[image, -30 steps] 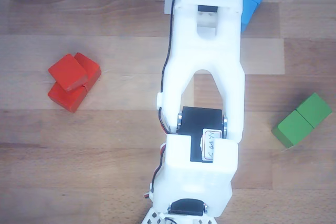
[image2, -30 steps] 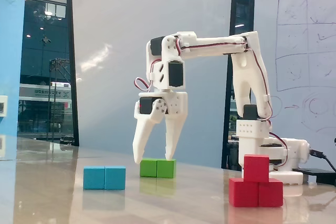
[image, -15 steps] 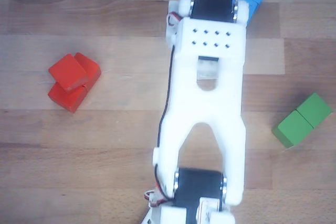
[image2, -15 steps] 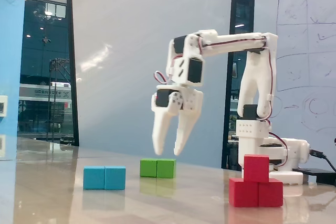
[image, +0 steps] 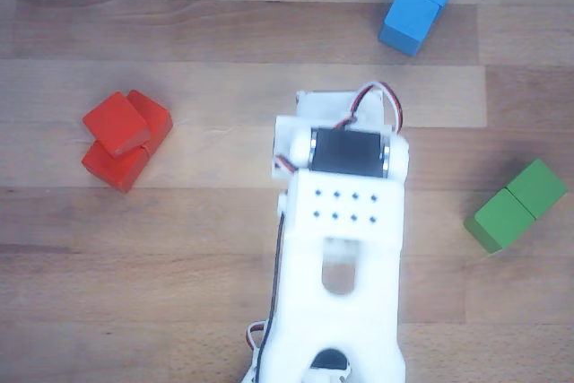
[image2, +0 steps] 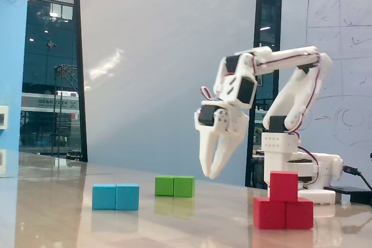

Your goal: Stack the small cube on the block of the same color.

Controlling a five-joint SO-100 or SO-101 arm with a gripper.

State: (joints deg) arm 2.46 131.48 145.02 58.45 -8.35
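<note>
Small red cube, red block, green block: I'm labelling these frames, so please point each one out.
small red cube (image: 117,123), other view, its top face.
red block (image2: 283,213), fixed view, its front face.
green block (image: 516,205), other view, its top face.

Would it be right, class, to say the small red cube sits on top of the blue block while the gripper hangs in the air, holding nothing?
Not quite. The cube sits on the red block, not the blue block, which stands bare; the fixed view shows this plainly. The rest holds: the gripper hangs in the air, holding nothing.
</note>
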